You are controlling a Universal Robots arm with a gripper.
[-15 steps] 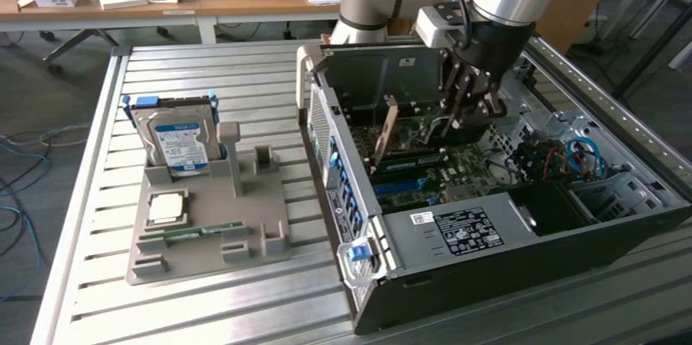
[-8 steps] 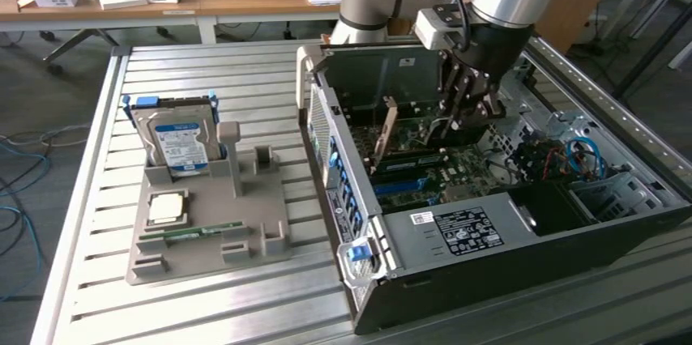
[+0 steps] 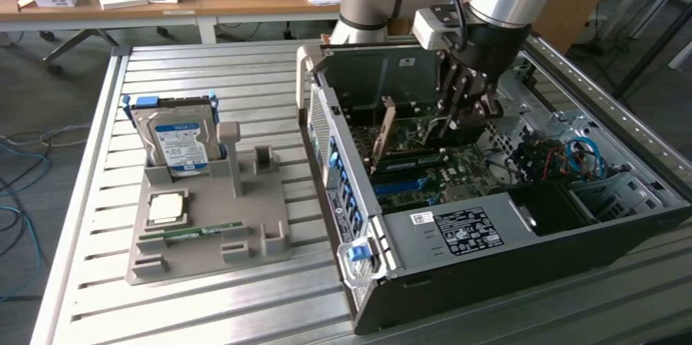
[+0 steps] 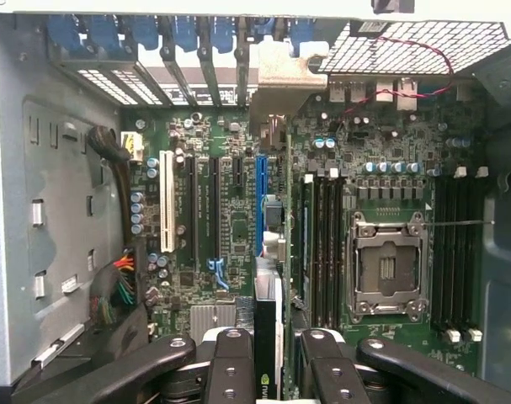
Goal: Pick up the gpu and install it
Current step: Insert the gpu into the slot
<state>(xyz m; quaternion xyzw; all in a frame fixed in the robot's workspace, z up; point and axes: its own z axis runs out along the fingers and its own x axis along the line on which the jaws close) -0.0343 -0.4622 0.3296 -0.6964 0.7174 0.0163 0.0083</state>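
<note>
Gripping the gpu (image 4: 268,316) edge-on, the half-closed fingers (image 4: 230,362) hold it upright inside the open computer case (image 3: 433,296), still to be lined up over the blue slot (image 4: 260,198), presumably so its edge meets it squarely.

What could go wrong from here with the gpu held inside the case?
1. The gpu, clamped in the hand, looks offset from the blue slot; pressed down misaligned, its edge could jam on the motherboard.
2. Its metal bracket sits close to the blue rear tabs and might snag there.
3. The hand seems to grip one end, so the card may tilt.
</note>
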